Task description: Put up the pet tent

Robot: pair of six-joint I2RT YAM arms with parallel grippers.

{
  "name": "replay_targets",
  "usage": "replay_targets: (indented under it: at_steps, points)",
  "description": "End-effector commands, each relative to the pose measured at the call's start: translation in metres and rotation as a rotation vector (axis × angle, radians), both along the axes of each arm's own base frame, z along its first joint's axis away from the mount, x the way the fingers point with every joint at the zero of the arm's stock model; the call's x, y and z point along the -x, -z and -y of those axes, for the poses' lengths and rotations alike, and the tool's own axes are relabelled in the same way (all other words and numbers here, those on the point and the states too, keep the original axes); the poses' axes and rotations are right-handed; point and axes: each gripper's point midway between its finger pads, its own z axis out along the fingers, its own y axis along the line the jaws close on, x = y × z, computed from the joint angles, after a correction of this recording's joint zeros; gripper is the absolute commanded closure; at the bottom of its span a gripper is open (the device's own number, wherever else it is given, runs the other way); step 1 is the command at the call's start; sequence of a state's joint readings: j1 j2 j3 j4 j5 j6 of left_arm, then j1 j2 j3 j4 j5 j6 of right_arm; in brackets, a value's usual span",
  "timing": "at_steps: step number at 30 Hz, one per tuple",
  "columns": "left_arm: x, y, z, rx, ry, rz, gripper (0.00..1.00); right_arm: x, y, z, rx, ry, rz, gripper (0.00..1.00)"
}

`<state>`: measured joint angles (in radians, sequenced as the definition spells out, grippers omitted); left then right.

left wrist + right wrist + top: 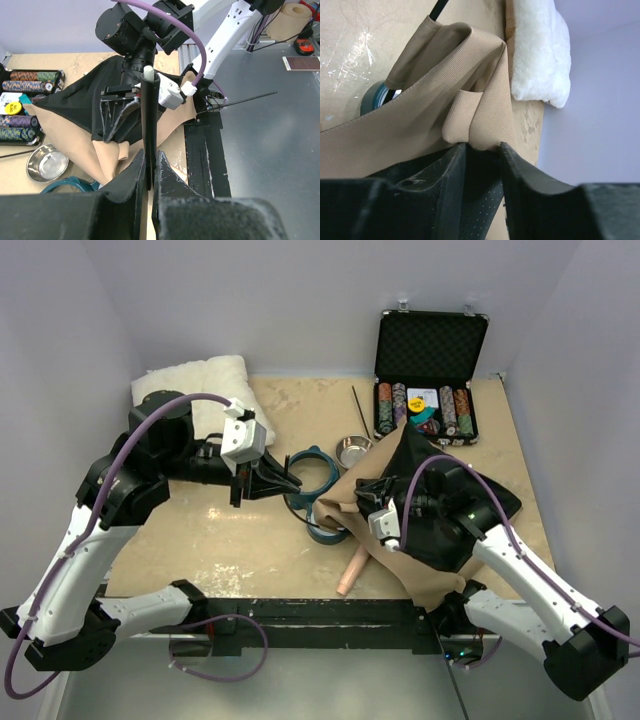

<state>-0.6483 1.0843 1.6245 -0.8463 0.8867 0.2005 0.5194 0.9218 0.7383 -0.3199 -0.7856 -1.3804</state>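
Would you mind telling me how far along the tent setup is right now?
Nothing looks finished: the pet tent lies as a crumpled heap. In hand: the left tool is shut on a dark pole aimed toward the fabric, and the right tool is closing on a tan fold. Left: fitting poles and raising it; another thin pole lies near the chip case.

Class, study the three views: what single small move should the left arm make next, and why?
Probably ease the left gripper toward the pet tent. It is shut on a dark pole, the right gripper is closing on a fold of the tent, and the top view shows the pole reaching the tent.
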Motion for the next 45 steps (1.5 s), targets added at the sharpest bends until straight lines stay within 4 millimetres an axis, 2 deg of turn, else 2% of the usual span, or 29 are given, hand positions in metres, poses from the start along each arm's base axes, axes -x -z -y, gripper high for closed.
replay_targets:
  at_steps: [1, 3, 5, 7, 8, 10, 12, 16, 17, 20, 25, 27, 31, 33, 35, 39, 45]
  points:
    - [0.001, 0.007, -0.001, -0.016, -0.007, -0.052, 1.00, 0.008, -0.037, -0.012, -0.087, -0.061, 0.044, 0.73]
    - [0.001, 0.006, -0.001, -0.014, -0.007, -0.048, 1.00, 0.011, -0.045, -0.015, -0.118, -0.057, 0.016, 0.80]
    - [0.001, 0.007, -0.001, -0.016, -0.007, -0.050, 1.00, 0.013, -0.050, -0.017, -0.129, -0.063, 0.016, 0.82]
    - [0.000, 0.007, -0.001, -0.011, -0.008, -0.050, 1.00, 0.015, -0.052, -0.019, -0.134, -0.067, 0.018, 0.90]
    - [0.000, 0.007, 0.000, -0.010, -0.008, -0.052, 1.00, 0.013, -0.053, -0.019, -0.136, -0.063, 0.020, 0.89]
    - [0.000, 0.007, 0.001, -0.011, -0.007, -0.052, 1.00, 0.008, -0.051, -0.019, -0.120, -0.044, 0.015, 0.80]
    - [-0.001, 0.008, 0.000, -0.011, -0.008, -0.053, 1.00, 0.004, -0.047, -0.019, -0.090, -0.045, 0.021, 0.53]
    - [-0.001, 0.008, 0.001, -0.011, -0.006, -0.050, 1.00, -0.001, -0.039, -0.022, -0.078, -0.046, 0.008, 0.50]
    - [0.000, 0.007, 0.000, -0.010, -0.006, -0.048, 1.00, -0.002, -0.038, -0.024, -0.081, -0.051, 0.005, 0.52]
    - [0.000, 0.009, 0.000, -0.013, -0.004, -0.048, 1.00, -0.006, -0.041, -0.029, -0.098, -0.051, -0.013, 0.70]
    - [-0.001, 0.014, 0.000, -0.020, -0.009, -0.053, 1.00, -0.004, -0.068, -0.043, -0.159, -0.087, -0.058, 1.00]
    - [-0.004, 0.017, 0.001, -0.028, -0.018, -0.057, 1.00, -0.001, -0.079, -0.052, -0.189, -0.100, -0.084, 1.00]
    - [-0.009, 0.020, 0.002, -0.035, -0.036, -0.076, 1.00, 0.001, -0.071, -0.058, -0.155, -0.104, -0.152, 1.00]
    - [-0.010, 0.020, 0.002, -0.036, -0.042, -0.081, 1.00, -0.001, -0.067, -0.056, -0.132, -0.081, -0.176, 0.93]
    - [-0.011, 0.021, 0.001, -0.039, -0.047, -0.091, 1.00, -0.002, -0.064, -0.049, -0.097, -0.043, -0.191, 0.73]
    - [-0.013, 0.022, -0.002, -0.041, -0.057, -0.102, 1.00, 0.003, -0.070, -0.028, -0.069, 0.030, -0.242, 0.43]
    - [-0.014, 0.021, -0.003, -0.036, -0.059, -0.097, 1.00, 0.007, -0.080, -0.009, -0.081, 0.120, -0.351, 0.20]
